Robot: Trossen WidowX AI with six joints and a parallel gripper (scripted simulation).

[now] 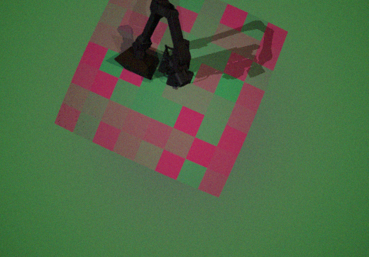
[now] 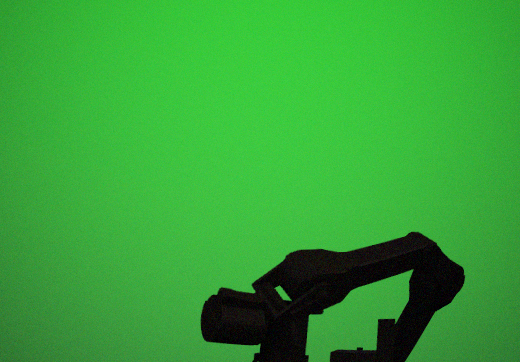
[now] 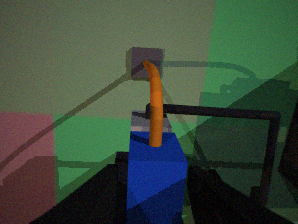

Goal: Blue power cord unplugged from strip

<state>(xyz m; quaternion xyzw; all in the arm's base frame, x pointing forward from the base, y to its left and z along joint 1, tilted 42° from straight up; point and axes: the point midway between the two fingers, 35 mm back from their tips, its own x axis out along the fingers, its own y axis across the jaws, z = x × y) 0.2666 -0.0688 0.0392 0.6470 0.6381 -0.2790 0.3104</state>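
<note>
Hand [image 3: 152, 174] straddles blue plug [image 3: 156, 175], its lower end cut off.

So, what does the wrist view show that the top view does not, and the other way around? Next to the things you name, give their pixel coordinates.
Only wrist: a blue box-shaped body [image 3: 154, 177] between the hand's fingers, a curved orange piece [image 3: 156, 100] rising from it, a small grey box [image 3: 142, 53] and a thin black bar [image 3: 222, 111].

Only top: the arm's elbow [image 1: 162, 6], its base [image 1: 150, 75] and the outer edges of the chequered mat.

Both: part of the hand [image 1: 176, 86] [image 3: 154, 172] and squares of the chequered mat [image 1: 189, 121] [image 3: 25, 142].
</note>
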